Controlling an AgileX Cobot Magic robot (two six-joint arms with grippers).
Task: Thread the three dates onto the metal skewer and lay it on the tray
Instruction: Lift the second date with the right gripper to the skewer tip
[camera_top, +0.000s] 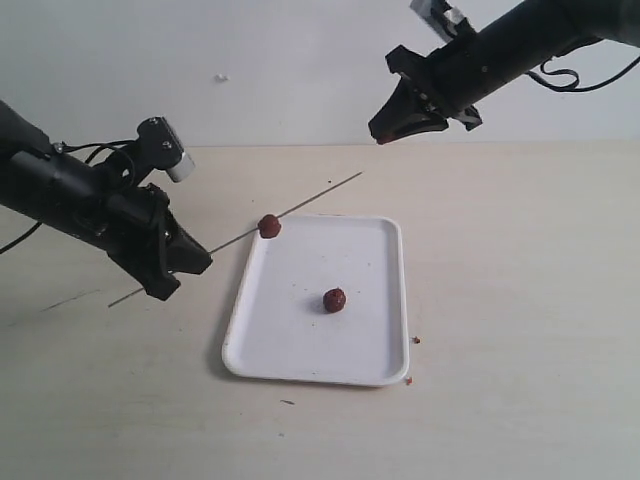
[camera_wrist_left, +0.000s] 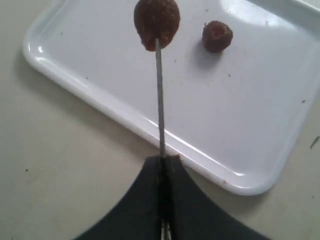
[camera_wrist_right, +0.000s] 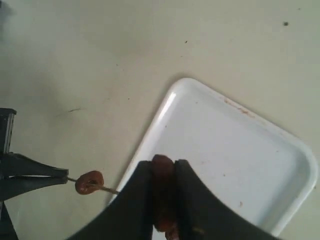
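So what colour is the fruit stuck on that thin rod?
The date is dark reddish-brown; the left wrist view shows it best.

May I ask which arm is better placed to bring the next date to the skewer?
Right. The right end effector grips a date and hangs free above the table, while the left end effector is occupied holding the skewer.

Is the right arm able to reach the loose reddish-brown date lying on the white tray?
Probably yes: nothing stands over that loose date. But the right hand is clamped on another date.
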